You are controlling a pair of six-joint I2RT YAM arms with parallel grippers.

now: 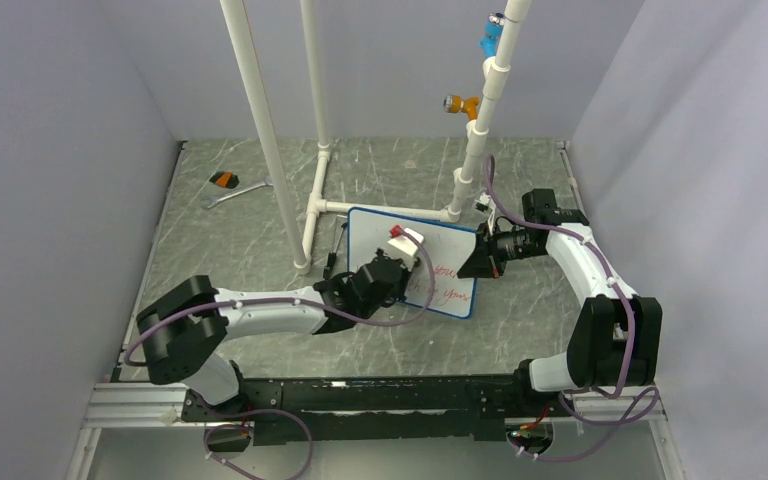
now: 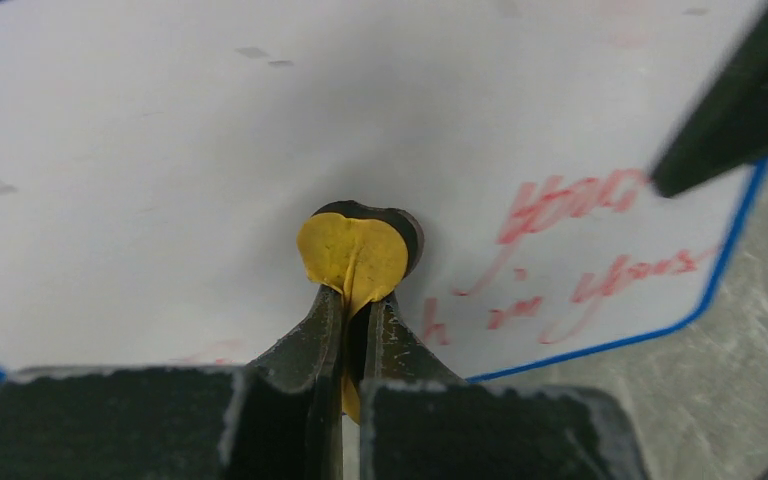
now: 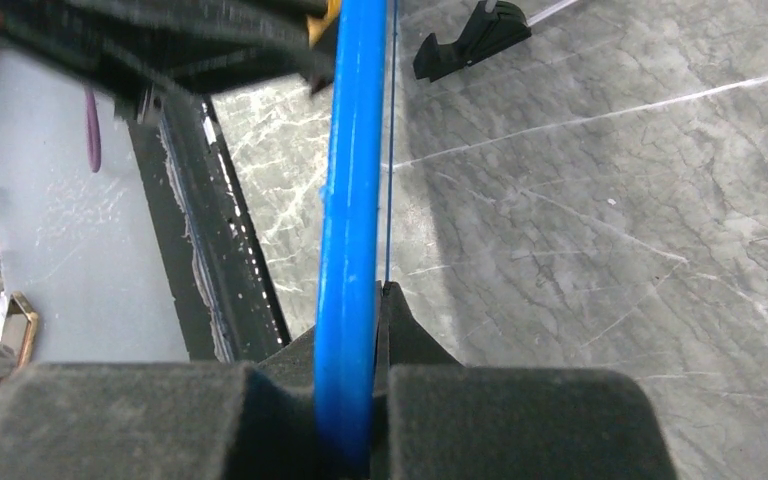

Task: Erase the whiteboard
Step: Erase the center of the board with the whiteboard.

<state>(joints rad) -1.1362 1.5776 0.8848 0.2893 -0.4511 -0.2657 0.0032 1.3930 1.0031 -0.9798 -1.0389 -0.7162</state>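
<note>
The whiteboard (image 1: pixel 380 232), white with a thin blue frame, stands tilted in the middle of the table. Red handwriting (image 1: pixel 447 283) covers its lower right part; the rest of the face looks nearly blank, with faint red traces. My left gripper (image 1: pixel 400 262) is shut on a small yellow-and-black wiper (image 2: pixel 353 250) that presses on the board's face (image 2: pixel 160 150), just left of the red writing (image 2: pixel 580 250). My right gripper (image 1: pixel 480 258) is shut on the board's right edge. In the right wrist view the blue frame (image 3: pixel 350 200) runs between the fingers of that gripper (image 3: pixel 365 300).
A white pipe frame (image 1: pixel 270 130) rises behind the board, its base (image 1: pixel 380 208) touching the board's top edge. A wrench (image 1: pixel 235 193) and an orange-black object (image 1: pixel 224 180) lie at the back left. Grey walls close in both sides. A black-handled tool lies on the marbled tabletop.
</note>
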